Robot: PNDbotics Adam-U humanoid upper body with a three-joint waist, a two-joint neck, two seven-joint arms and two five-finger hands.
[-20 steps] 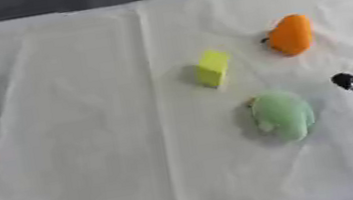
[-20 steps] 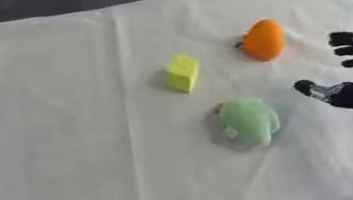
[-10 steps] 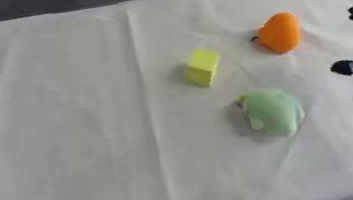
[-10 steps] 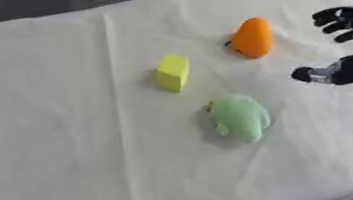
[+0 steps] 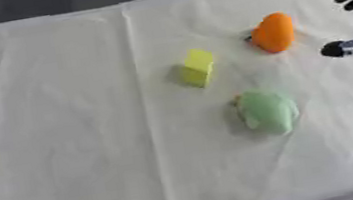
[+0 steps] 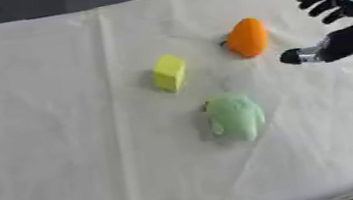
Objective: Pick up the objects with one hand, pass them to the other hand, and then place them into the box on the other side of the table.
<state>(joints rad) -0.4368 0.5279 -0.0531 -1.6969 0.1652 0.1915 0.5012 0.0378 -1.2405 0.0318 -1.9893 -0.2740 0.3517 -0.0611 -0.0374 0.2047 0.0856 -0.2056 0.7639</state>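
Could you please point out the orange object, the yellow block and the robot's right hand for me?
Orange object (image 6: 247,37): right eye view, middle of its body.
Yellow block (image 6: 168,73): right eye view, front face.
Right hand (image 6: 350,40): right eye view, palm.

Count on the white cloth (image 6: 68,180): one orange object (image 6: 246,37), one yellow block (image 6: 168,73), one pale green soft object (image 6: 235,116). Three objects total. One robot hand (image 6: 340,20) visible.

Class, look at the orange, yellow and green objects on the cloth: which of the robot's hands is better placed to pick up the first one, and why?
The right hand, probably. It is open just right of the orange rounded object, nothing between them. The left hand shows in neither view.
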